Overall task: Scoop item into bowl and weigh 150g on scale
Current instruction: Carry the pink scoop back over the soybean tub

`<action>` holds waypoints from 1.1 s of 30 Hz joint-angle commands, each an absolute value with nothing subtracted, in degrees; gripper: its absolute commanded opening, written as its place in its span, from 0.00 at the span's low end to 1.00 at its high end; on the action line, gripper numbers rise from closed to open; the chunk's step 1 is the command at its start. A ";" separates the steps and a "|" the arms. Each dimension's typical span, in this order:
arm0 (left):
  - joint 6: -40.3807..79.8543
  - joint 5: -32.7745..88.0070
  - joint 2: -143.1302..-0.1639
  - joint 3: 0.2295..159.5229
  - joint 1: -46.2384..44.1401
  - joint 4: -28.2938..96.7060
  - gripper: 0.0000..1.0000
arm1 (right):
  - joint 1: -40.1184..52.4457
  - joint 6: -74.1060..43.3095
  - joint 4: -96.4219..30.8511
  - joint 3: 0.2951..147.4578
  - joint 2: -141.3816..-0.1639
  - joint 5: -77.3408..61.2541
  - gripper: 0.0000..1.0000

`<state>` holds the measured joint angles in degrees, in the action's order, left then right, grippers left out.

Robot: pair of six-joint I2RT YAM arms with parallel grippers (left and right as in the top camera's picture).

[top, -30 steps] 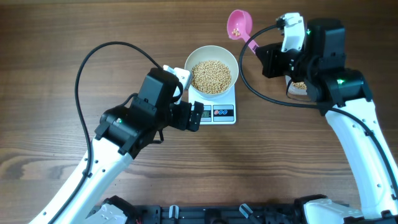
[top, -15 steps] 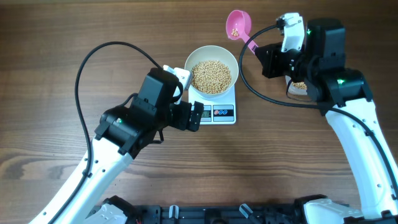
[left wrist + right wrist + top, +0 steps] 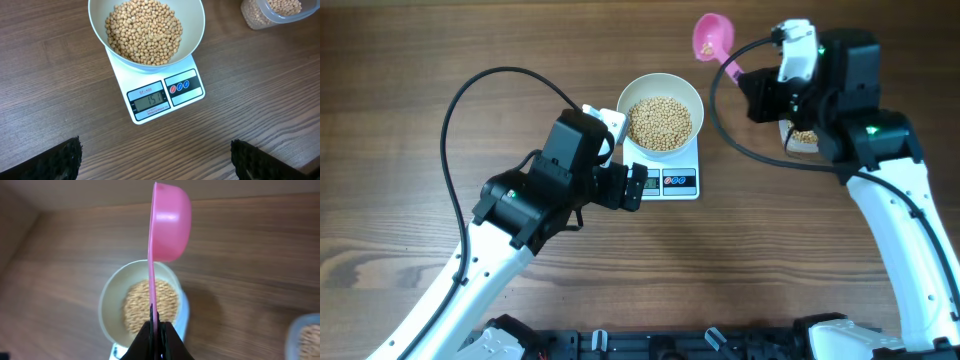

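Beans, bowl, scale on wooden table; right tool grips scoop, left tool gapes.

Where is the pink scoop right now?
The pink scoop is top right in the overhead view, handle clamped in the right pincer, up-right of the white bowl on the scale.

In front of you the white bowl sits on the scale, and it is filled with tan beans. The bowl covers the back part of the scale, so only the front panel is free. The grey display seems to read 151, and beside it are three round buttons, one red and two blue. At the top right a clear tub holds more beans. The left gripper holds nothing; its dark fingers stand wide apart in the lower corners, above the wooden counter.
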<state>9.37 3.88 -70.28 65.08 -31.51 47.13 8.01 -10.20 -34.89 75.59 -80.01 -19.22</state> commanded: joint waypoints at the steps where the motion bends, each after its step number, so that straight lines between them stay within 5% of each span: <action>1: 9.87 3.11 -69.89 64.82 -31.66 47.18 1.00 | 2.94 -12.10 -36.67 76.60 -79.26 -16.78 0.04; 14: 9.87 3.11 -69.89 64.82 -31.66 47.18 1.00 | -14.48 -13.15 -51.13 76.60 -79.26 -12.53 0.04; 33: 9.89 3.11 -69.89 64.82 -31.66 47.18 1.00 | -7.75 8.32 -59.57 76.38 -80.27 11.86 0.04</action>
